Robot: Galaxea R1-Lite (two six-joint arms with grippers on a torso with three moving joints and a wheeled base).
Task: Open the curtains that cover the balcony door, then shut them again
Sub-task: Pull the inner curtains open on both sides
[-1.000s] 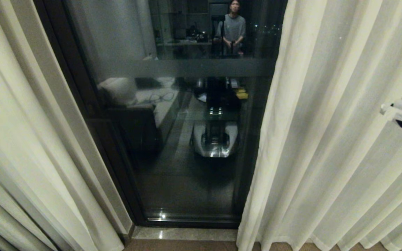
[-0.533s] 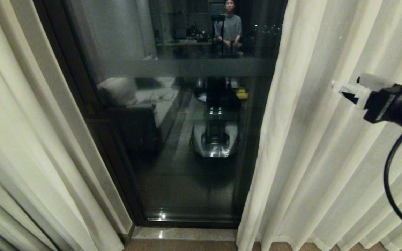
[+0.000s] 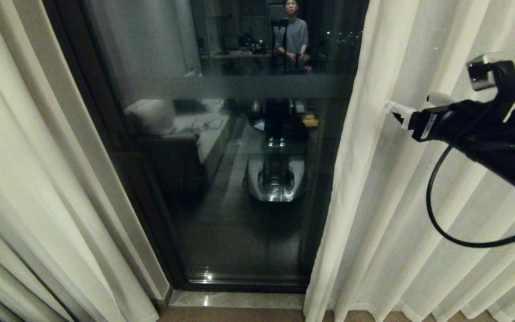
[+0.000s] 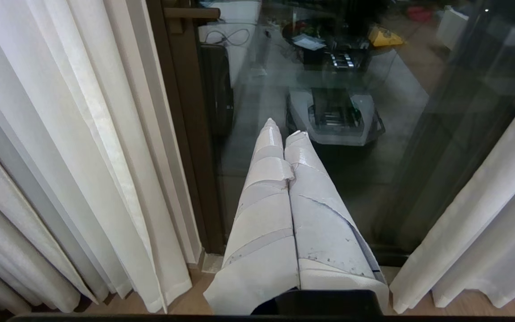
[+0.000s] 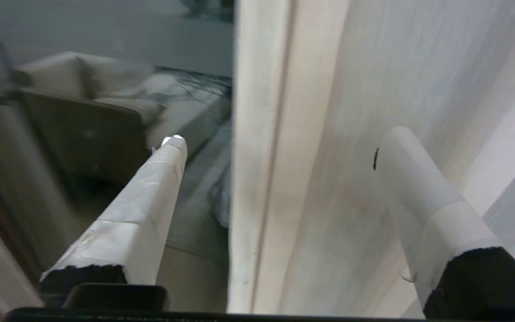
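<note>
1. Curtains [image 3: 418, 188] stand parted: I see the right panel filling 3 o'clock of my head view, the left panel [image 3: 29, 179] at 9 o'clock, and the balcony door [image 3: 239, 179] bare between them at 12. I judge the opening half done and the closing half in hand.
2. My right gripper [image 3: 407, 112] sits at about 2 o'clock, level, pointing toward the right panel's inner edge. Its taped fingers [image 5: 150, 201] are spread wide with nothing between them but that edge fold [image 5: 257, 156], which runs up the gap in the wrist view.
3. I cannot tell whether either finger touches the cloth yet.
4. To do this well, I want the edge fold deep between the fingers before I pinch, so I catch several layers of fabric, not one slippery pleat.
5. Then I would drag toward 9 o'clock, keeping the pull level so the panel slides along its rail instead of tugging downward.
6. My left gripper [image 4: 286, 134] hangs low facing the glass, fingers pressed together, empty and idle.
</note>
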